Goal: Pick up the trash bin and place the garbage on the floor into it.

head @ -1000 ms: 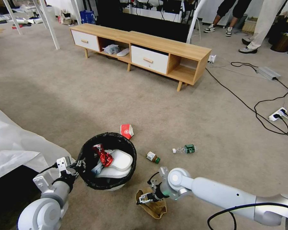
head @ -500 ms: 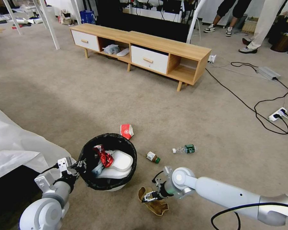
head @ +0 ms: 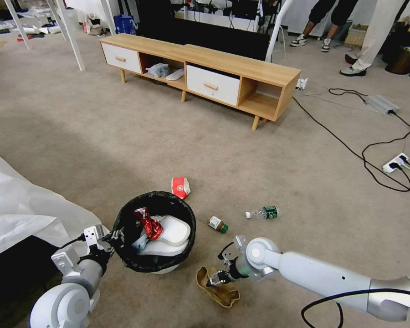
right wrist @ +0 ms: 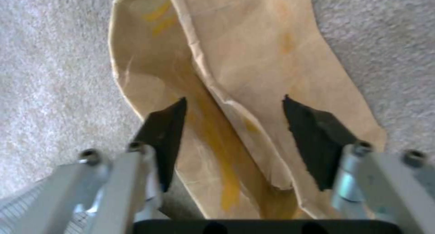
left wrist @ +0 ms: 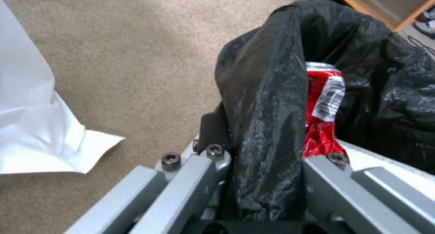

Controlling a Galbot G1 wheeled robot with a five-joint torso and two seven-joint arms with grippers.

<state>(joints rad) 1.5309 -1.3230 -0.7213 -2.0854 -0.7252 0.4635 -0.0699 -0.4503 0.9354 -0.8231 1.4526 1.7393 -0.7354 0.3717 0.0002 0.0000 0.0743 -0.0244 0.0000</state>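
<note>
Beige carpet floor point(head: 123, 136) spreads toward a low wooden cabinet point(head: 200, 73). Near the robot, the trash bin point(head: 155, 269) stands on the carpet, black liner point(left wrist: 272, 91) folded over its rim, a crushed red can point(head: 146, 222) and white items inside. The left gripper point(head: 111, 238) has its fingers pinching the lined rim. The right gripper point(head: 215, 279) hovers low over the brown paper bag point(right wrist: 254, 57), fingers spread to either side of its crease (contact unclear). Beyond lie a red-white packet point(head: 180, 187) and 2 bottles point(head: 263, 212).
</note>
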